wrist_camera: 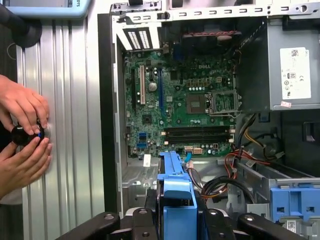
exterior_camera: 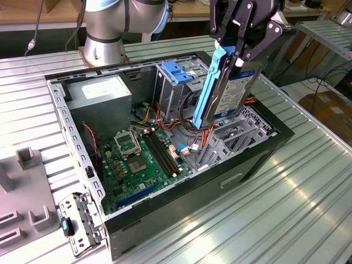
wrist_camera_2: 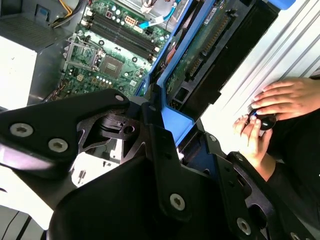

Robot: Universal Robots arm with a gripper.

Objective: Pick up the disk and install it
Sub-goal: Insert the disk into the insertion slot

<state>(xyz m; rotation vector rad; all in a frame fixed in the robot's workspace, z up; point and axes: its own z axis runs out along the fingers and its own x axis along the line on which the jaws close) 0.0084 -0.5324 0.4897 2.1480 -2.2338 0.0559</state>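
**Disk gripped, hanging over the open case**

Black links of the gripper [wrist_camera_2: 172,117] up close in both wrist views, clenched on the blue-railed end of the disk [exterior_camera: 228,93]. Not released: in the exterior view, jaws pinching the disk's upper end from both sides.

Stands on end in the air, tilted, label face turned toward the exterior view's right, one blue rail [exterior_camera: 212,88] running down the edge on the exterior view's left. Hangs above the case [exterior_camera: 220,187] at its end on the exterior view's right, just beside the cage [exterior_camera: 179,71] with the blue handle. Lower end close over the grey bay [exterior_camera: 223,146] and a tangle of red and orange cables [exterior_camera: 195,140]; touching or not, cannot tell. Motherboard [exterior_camera: 143,159] lower down toward the exterior view's left, power supply [exterior_camera: 102,96] in the far corner.

On the table [exterior_camera: 297,192] beside the case, in both wrist views: a person's hands [wrist_camera: 25,135] around a small black knob-like thing, well apart from the gripper.

Handling, as a judgement:
- **Stiffness and weight:** likely stiff and dense, with a metal body, no give and some weight for its size.
- **Fragility:** probably fragile to knocks. Bare circuit board on one face, seen in the second wrist view, so best not pressed there.
- **Grip surfaces:** smooth flat faces apt to slip; plastic rails likely to flex a little.
- **Where to hold:** best taken across its thickness near one end, leaving the other end free for the bay, much as held now.
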